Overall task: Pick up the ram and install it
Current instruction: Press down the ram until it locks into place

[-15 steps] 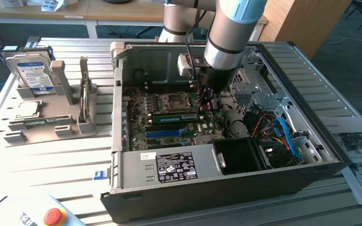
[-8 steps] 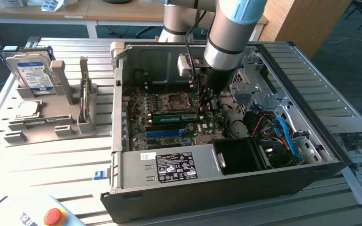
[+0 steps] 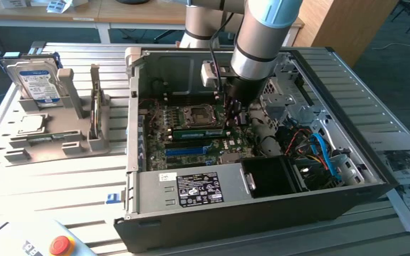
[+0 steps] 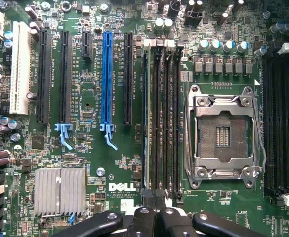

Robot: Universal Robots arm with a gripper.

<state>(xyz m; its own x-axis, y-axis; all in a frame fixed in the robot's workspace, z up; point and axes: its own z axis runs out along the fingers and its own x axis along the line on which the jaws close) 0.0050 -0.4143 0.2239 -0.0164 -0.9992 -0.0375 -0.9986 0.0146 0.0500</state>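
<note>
- One gripper [image 3: 232, 118], on the arm reaching down into the open computer case [image 3: 262, 213]; in the wrist view [image 4: 157, 219] its dark fingers are drawn close together with hardly any gap.
- One ram [image 3: 198, 129], a slim green stick standing on edge in a memory slot directly below the gripper. The wrist view shows it edge-on [image 4: 145, 123], in the slot of its bank farthest from the socket. The fingers do not pinch its upper edge.
- One motherboard [image 4: 85, 98], green, spread beneath the gripper.
- One processor socket [image 4: 223, 131], empty, with a silver frame, just beside the memory slots on the side away from the ram.
- One blue expansion slot [image 4: 107, 79], among black ones, near the ram on its other side.
- One ribbed silver heatsink [image 4: 60, 190], close to the fingertips.
- One hard drive [image 3: 38, 80], with a blue-white label, upright in a grey holder [image 3: 84, 144], well apart from the gripper and outside the case.
- One square silver processor chip [image 3: 30, 124], lying on the same holder.
- One red button [image 3: 61, 245], far from the gripper, at the table's corner.
</note>
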